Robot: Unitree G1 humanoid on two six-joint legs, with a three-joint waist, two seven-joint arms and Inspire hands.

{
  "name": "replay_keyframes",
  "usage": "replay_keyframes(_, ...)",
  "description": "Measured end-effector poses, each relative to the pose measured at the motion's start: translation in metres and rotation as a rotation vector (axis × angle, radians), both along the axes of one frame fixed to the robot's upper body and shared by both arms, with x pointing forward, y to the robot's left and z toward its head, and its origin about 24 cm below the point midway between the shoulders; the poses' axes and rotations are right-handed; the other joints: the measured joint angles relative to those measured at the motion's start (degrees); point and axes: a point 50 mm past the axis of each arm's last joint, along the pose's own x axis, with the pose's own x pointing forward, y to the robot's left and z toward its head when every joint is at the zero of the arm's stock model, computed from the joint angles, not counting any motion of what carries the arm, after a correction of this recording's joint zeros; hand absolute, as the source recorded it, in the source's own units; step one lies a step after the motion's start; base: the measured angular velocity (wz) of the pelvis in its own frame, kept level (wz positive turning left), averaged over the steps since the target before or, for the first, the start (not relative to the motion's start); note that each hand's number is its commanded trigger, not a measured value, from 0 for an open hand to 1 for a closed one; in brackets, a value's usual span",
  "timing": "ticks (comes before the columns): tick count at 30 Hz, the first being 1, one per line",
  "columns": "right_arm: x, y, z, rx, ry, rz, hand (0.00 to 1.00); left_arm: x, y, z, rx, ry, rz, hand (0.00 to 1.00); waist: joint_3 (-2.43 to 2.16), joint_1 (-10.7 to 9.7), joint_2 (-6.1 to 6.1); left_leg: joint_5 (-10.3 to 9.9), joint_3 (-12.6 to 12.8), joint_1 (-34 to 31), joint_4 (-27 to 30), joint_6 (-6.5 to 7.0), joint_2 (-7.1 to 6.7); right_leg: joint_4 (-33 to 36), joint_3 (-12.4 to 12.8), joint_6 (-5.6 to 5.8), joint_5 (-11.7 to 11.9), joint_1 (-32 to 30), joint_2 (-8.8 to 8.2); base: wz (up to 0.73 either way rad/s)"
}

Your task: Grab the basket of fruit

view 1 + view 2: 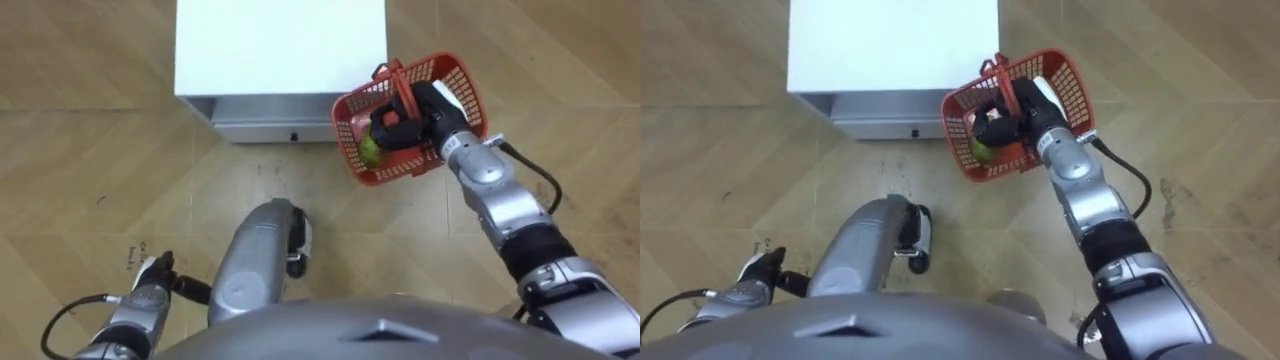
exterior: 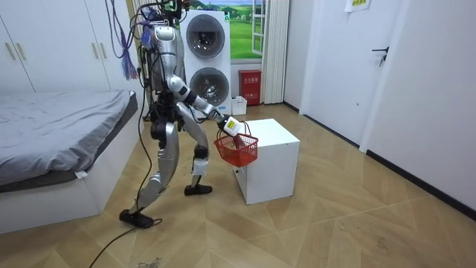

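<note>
**Left hand [image 1: 150, 290] idle, fruit basket [image 1: 465, 90] aloft in the right**

Low at the left, the left hand hangs by the robot's side; whether it is open or closed cannot be told. Ahead stands a white box [image 1: 280, 45]. Just right of its front corner the basket hangs clear of the floor, tilted, with a green fruit [image 1: 370, 150] inside. The right hand [image 1: 438, 112] is curled round its handle. The lift looks all but done; next calls for a firm, level hold.

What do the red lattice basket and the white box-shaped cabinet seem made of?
Red lattice basket: likely moulded plastic, slightly glossy; uniform colour, regular grid of holes. White box-shaped cabinet: probably painted or laminated board, smooth; flat faces, crisp edges, though metal is possible.
</note>
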Motion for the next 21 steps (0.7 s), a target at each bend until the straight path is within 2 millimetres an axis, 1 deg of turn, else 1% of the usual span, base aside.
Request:
replay_keyframes(1, 0.001, 0.002, 0.002, 0.009, -0.006, 0.01, 1.0, 0.002, 0.0, 0.001, 0.005, -0.007, 0.002, 0.0, -0.06, 0.1, 0.04, -0.3, 0.3, 1.2, -1.0, 0.56, -1.12, 3.5, 0.6, -0.26, 2.6, -1.2, -1.13, 0.22)
replay_keyframes(2, -0.001, 0.004, 0.0, 0.016, 0.003, 0.014, 1.0, 0.006, 0.0, 0.002, 0.006, -0.019, 0.003, 0.0, -0.14, 0.0, 0.18, -0.6, 0.4, 2.7, -2.0, 0.98, -2.16, 6.9, 0.4, -0.9, 6.2, -2.3, -1.97, 0.23)
replay_keyframes(3, -0.004, 0.003, -0.002, 0.017, 0.012, 0.012, 1.0, 0.006, 0.0, 0.002, 0.004, -0.019, 0.006, 0.0, -0.24, 0.0, 0.39, -0.7, 0.4, 3.5, -2.5, 1.27, -2.53, 8.3, 0.4, -1.37, 8.7, -2.7, -2.34, 0.29)
replay_keyframes(4, -0.012, 0.002, -0.009, 0.021, 0.039, 0.006, 1.0, 0.008, 0.0, 0.002, 0.005, -0.024, 0.014, 0.0, -0.44, 0.0, 0.63, -0.9, 0.1, 5.3, -3.7, 1.74, -3.2, 10.8, 0.8, -1.39, 13.9, -3.5, -2.59, 0.22)
replay_keyframes(5, -0.02, 0.002, -0.014, 0.027, 0.066, 0.001, 1.0, 0.012, 0.0, 0.003, 0.008, -0.033, 0.022, 0.0, -0.49, 0.3, 0.67, -1.0, -0.4, 7.3, -5.4, 2.0, -3.62, 13.5, 1.4, -0.92, 18.2, -4.7, -3.04, 0.12)
replay_keyframes(6, -0.022, 0.003, -0.016, 0.029, 0.073, 0.004, 1.0, 0.013, 0.0, 0.003, 0.006, -0.039, 0.033, 0.0, -0.51, 0.4, 0.67, -1.1, -0.6, 8.1, -6.3, 2.06, -3.79, 15.0, 2.0, -0.77, 17.9, -5.8, -3.17, -0.06)
replay_keyframes(7, -0.023, 0.004, -0.017, 0.027, 0.084, 0.008, 1.0, 0.014, 0.0, 0.004, 0.011, -0.044, 0.034, 0.0, -0.53, 0.2, 0.93, -1.1, -1.0, 9.6, -8.0, 2.11, -3.9, 18.0, 2.9, -0.69, 15.7, -8.5, -3.0, -0.11)
replay_keyframes(8, -0.024, 0.003, -0.018, 0.021, 0.096, 0.012, 1.0, 0.017, 0.0, 0.005, 0.012, -0.052, 0.033, 0.0, -0.53, 0.1, 1.21, -1.1, -1.4, 11.1, -9.3, 2.06, -3.72, 19.7, 3.4, -0.67, 12.2, -11.6, -1.96, -0.1)
replay_keyframes(9, -0.025, 0.003, -0.019, 0.017, 0.104, 0.012, 1.0, 0.021, -0.001, 0.006, 0.012, -0.066, 0.031, 0.0, -0.52, -0.1, 1.29, -1.0, -1.7, 12.0, -10.0, 1.87, -3.57, 19.5, 3.5, -0.8, 10.3, -12.8, -1.38, -0.09)
replay_keyframes(10, -0.026, 0.002, -0.02, 0.01, 0.122, 0.014, 1.0, 0.024, -0.003, 0.006, 0.009, -0.083, 0.029, 0.0, -0.5, -0.3, 1.64, -0.8, -2.1, 13.9, -11.3, 1.46, -2.83, 17.6, 3.6, -0.81, 6.7, -15.2, 0.3, 0.0)
replay_keyframes(11, -0.027, 0.002, -0.021, 0.006, 0.134, 0.02, 1.0, 0.028, -0.004, 0.007, 0.0, -0.105, 0.034, 0.0, -0.43, -0.6, 1.91, -0.4, -2.7, 15.8, -13.0, 0.79, -2.02, 13.2, 3.7, -1.16, 4.1, -16.5, 2.19, 0.0)
replay_keyframes(12, -0.027, 0.002, -0.022, -0.001, 0.138, 0.026, 1.0, 0.029, -0.005, 0.007, -0.006, -0.116, 0.038, 0.0, -0.4, -0.8, 2.13, -0.1, -3.2, 16.7, -13.7, 0.42, -1.63, 9.6, 3.7, -1.15, 3.2, -16.8, 3.12, 0.09)
replay_keyframes(13, -0.027, 0.002, -0.022, -0.008, 0.144, 0.032, 1.0, 0.029, -0.006, 0.007, -0.017, -0.134, 0.049, 0.0, -0.42, -0.9, 2.13, 0.3, -3.6, 18.4, -15.3, -0.35, -0.96, 0.3, 3.7, -1.16, 2.7, -16.7, 4.38, 0.15)
replay_keyframes(14, -0.026, 0.004, -0.018, -0.013, 0.131, 0.046, 1.0, 0.029, -0.008, 0.007, -0.028, -0.145, 0.058, 0.0, -0.49, -1.1, 1.74, 0.6, -4.3, 19.5, -16.4, -1.06, -0.98, -10.2, 3.3, -2.19, 4.0, -16.0, 5.19, 0.24)
replay_keyframes(15, -0.027, 0.005, -0.017, -0.01, 0.126, 0.053, 1.0, 0.027, -0.011, 0.006, -0.035, -0.141, 0.06, 0.0, -0.67, -1.4, 2.24, 0.6, -5.3, 19.8, -16.5, -1.63, -0.65, -11.3, 2.4, -2.58, 4.7, -15.0, 5.29, 0.31)
replay_keyframes(16, -0.027, 0.005, -0.012, -0.016, 0.102, 0.069, 1.0, 0.023, -0.016, 0.003, -0.046, -0.132, 0.06, 0.0, -1.39, -1.3, 3.1, 1.2, -6.2, 20.5, -17.8, -2.52, -0.02, -15.1, 0.2, -3.64, 5.9, -12.7, 6.34, 0.3)
replay_keyframes(17, -0.024, 0.008, -0.006, -0.008, 0.074, 0.08, 1.0, 0.017, -0.016, 0.002, -0.046, -0.12, 0.064, 0.0, -1.4, -1.3, 3.03, 2.1, -6.9, 21.9, -19.9, -3.35, 0.46, -17.6, -0.7, -4.27, 6.9, -10.9, 7.29, 0.23)
replay_keyframes(18, -0.022, 0.009, -0.004, -0.004, 0.062, 0.084, 1.0, 0.014, -0.015, 0.001, -0.043, -0.113, 0.067, 0.0, -1.36, -1.2, 2.83, 2.4, -7.2, 22.7, -21.0, -3.62, 0.72, -18.6, -1.0, -4.53, 7.1, -10.0, 7.73, 0.17)
replay_keyframes(19, -0.02, 0.011, 0.001, 0.004, 0.041, 0.091, 1.0, 0.007, -0.014, 0.0, -0.039, -0.098, 0.074, 0.0, -1.42, -0.8, 2.43, 2.9, -7.8, 24.1, -22.7, -4.22, 1.15, -20.5, -1.7, -5.01, 7.6, -8.3, 8.4, 0.16)
replay_keyframes(20, -0.018, 0.013, 0.005, 0.013, 0.024, 0.098, 1.0, 0.0, -0.014, -0.001, -0.04, -0.084, 0.08, 0.0, -1.39, -0.4, 2.19, 3.2, -8.3, 25.6, -24.1, -4.62, 1.55, -22.4, -2.3, -5.2, 7.8, -6.3, 9.06, 0.16)
replay_keyframes(21, -0.018, 0.014, 0.007, 0.02, 0.016, 0.1, 1.0, -0.003, -0.014, -0.002, -0.041, -0.078, 0.082, 0.0, -1.42, -0.4, 2.1, 3.2, -8.6, 26.2, -24.6, -4.71, 1.73, -23.3, -2.7, -5.27, 8.0, -5.4, 9.35, 0.23)
